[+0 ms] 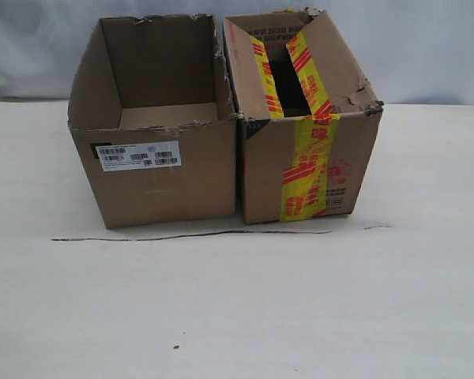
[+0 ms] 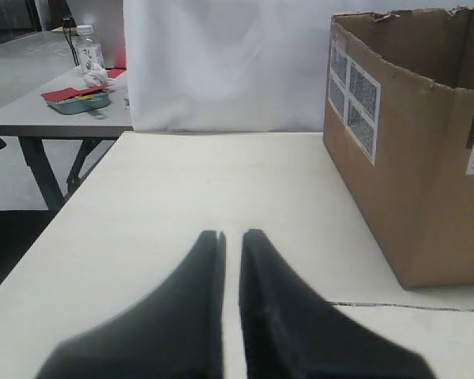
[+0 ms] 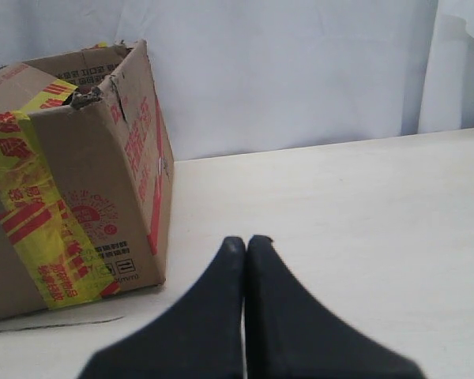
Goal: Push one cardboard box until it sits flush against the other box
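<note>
The plain cardboard box, open-topped with ragged edges and a white barcode label, stands on the left of the exterior view. Right beside it stands the other box, wrapped in yellow tape with red print. Their near top corners meet, and only a thin dark slit shows between them lower down. Neither gripper appears in the exterior view. My left gripper hovers low over the table, apart from the plain box, its fingers nearly together and holding nothing. My right gripper is shut and empty, apart from the taped box.
A thin dark line runs across the pale table just in front of both boxes. A white curtain hangs behind. In the left wrist view the table's side edge drops off, with another table carrying a bottle beyond.
</note>
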